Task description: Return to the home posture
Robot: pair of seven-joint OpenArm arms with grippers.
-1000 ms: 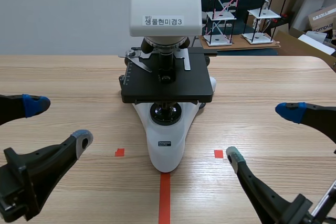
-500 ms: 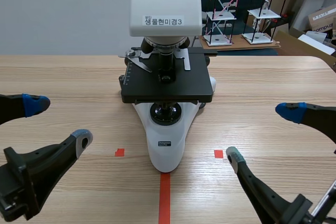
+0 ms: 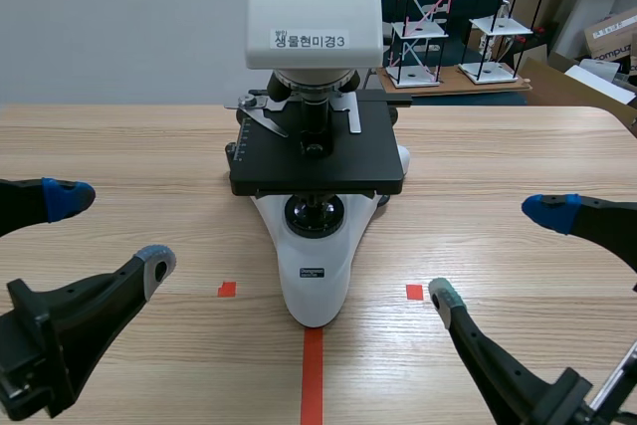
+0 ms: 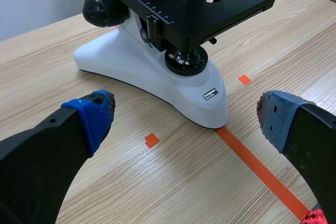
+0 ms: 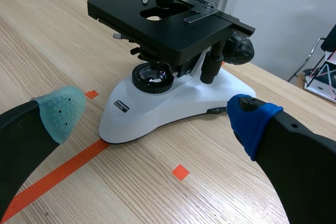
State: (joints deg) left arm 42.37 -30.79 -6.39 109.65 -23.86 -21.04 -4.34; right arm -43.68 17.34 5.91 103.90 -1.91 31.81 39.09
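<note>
We put the left gripper (image 3: 109,231) low at the near left of the table (image 3: 119,136), fingers wide apart, nothing between them. The right gripper (image 3: 495,254) is low at the near right, fingers spread the same way, holding nothing. Both sit apart from the microscope (image 3: 318,246).

The microscope stands mid-table between the arms. Its white base points toward us, and its near tip meets the end of the orange-red tape line (image 3: 313,375). Bare wood runs on either side of it, out to the far edge and the rounded right corner (image 3: 615,116). We see one small tape square (image 3: 227,289) on each side of the base.

The black stage (image 3: 317,158) overhangs the base and is the widest part between the two grippers. A black focus knob (image 4: 100,10) sticks out at the side.

The label (image 3: 311,40) on the white head reads "생물현미경3". The badge (image 3: 315,271) on the base is too small for us to read. Beyond the table are stick-and-plate rack models (image 3: 423,17) and a cardboard box (image 3: 612,37) with print starting "compu".
</note>
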